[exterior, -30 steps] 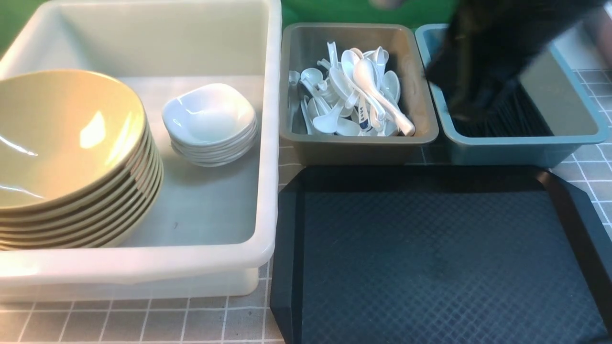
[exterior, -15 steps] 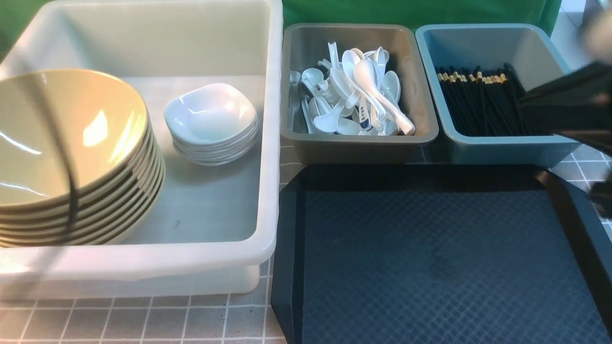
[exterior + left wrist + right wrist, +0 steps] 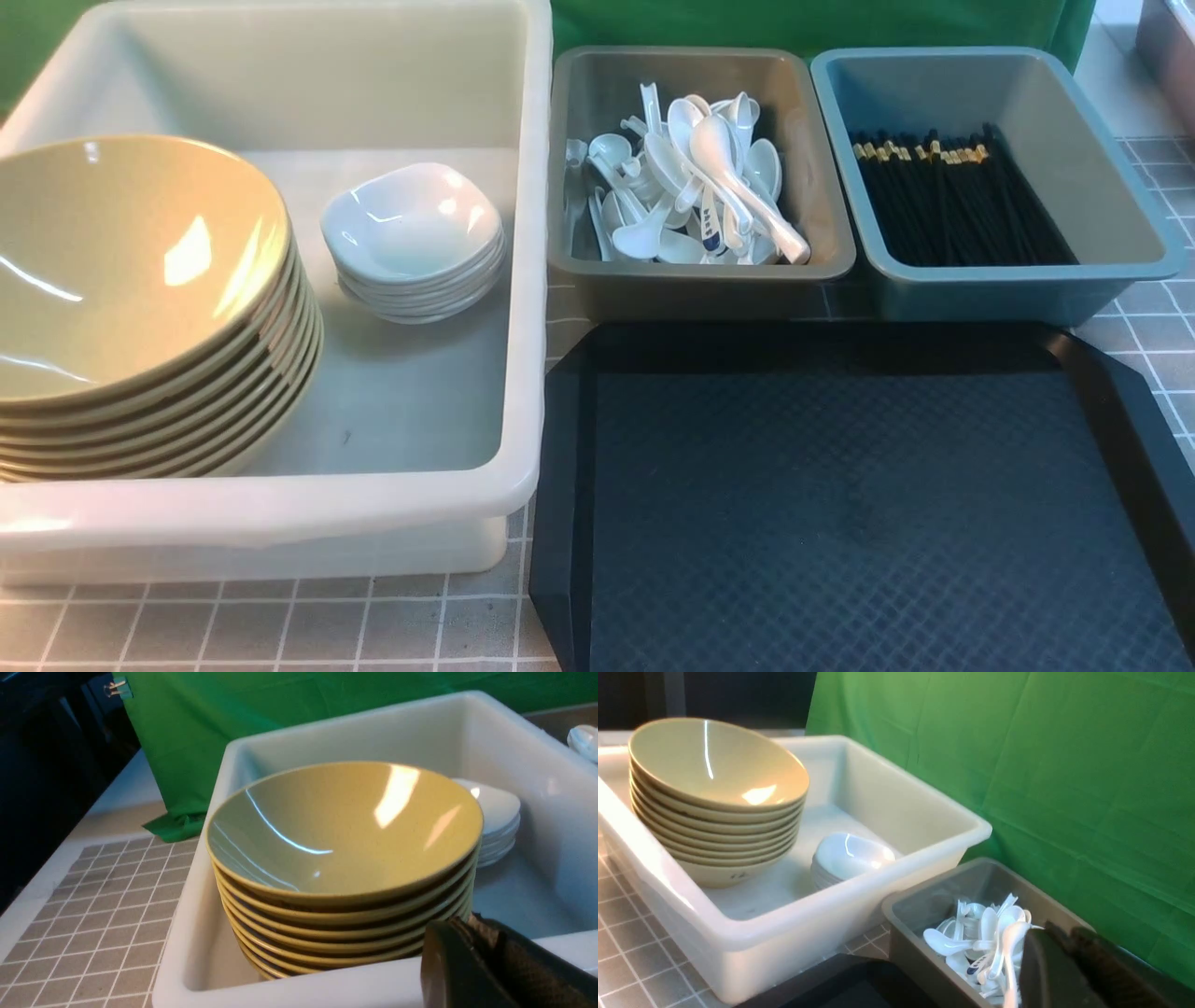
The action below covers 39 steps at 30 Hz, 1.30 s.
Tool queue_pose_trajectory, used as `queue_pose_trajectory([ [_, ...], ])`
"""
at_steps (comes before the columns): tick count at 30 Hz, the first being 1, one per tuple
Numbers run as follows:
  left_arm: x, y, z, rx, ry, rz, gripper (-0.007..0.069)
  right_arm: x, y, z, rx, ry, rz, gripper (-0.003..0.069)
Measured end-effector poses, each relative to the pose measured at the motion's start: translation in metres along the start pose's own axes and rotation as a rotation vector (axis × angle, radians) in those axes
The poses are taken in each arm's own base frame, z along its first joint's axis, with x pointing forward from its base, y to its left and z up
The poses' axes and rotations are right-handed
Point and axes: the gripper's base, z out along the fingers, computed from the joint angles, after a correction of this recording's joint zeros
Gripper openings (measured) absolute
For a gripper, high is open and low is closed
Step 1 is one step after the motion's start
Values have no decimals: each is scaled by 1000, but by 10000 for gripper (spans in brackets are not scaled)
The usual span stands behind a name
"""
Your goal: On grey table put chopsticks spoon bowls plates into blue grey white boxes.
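Note:
The white box (image 3: 523, 280) holds a stack of olive-yellow bowls (image 3: 131, 280) on its left and a stack of small white plates (image 3: 411, 229) beside them. A pile of white spoons fills the grey box (image 3: 822, 187), with one long spoon (image 3: 747, 191) lying on top. Black chopsticks (image 3: 952, 201) with gold bands lie in the blue box (image 3: 1102, 187). Neither gripper shows in the front view. My left gripper (image 3: 467, 917) is shut and empty in the air, short of the white box. My right gripper (image 3: 1062, 926) is shut and empty high in the air, well away from the spoons (image 3: 985, 942).
A flat black tray (image 3: 840, 504) lies on the grey tiled table (image 3: 280, 625) in front of the grey and blue boxes. A green cloth (image 3: 803, 23) hangs behind the boxes. The white box's tall walls stand around the bowls and plates.
The right arm, a dark blur over the blue box a second ago, has pulled away to the right and out of the front view. The chopsticks now show in the blue box.

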Motion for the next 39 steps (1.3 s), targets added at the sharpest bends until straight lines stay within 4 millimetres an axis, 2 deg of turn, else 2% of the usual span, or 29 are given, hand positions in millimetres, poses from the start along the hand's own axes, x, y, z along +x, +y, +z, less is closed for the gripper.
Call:
queue_pose_trajectory([
  [15, 2, 0, 1, 1, 12, 11, -10, 13, 2, 0, -17, 127, 0, 66],
  [29, 2, 0, 1, 2, 13, 13, -10, 15, 2, 0, -18, 131, -1, 77],
  [31, 2, 0, 1, 2, 13, 15, -10, 22, 5, 0, -24, 122, 10, 74],
  [34, 2, 0, 1, 3, 13, 13, -10, 40, 8, -2, -9, 84, 16, 29],
  [38, 2, 0, 1, 3, 13, 11, -10, 64, 8, -7, 74, 11, 30, -1],
  [39, 2, 0, 1, 3, 13, 11, -10, 77, 6, -10, 137, -9, 61, -1],
])
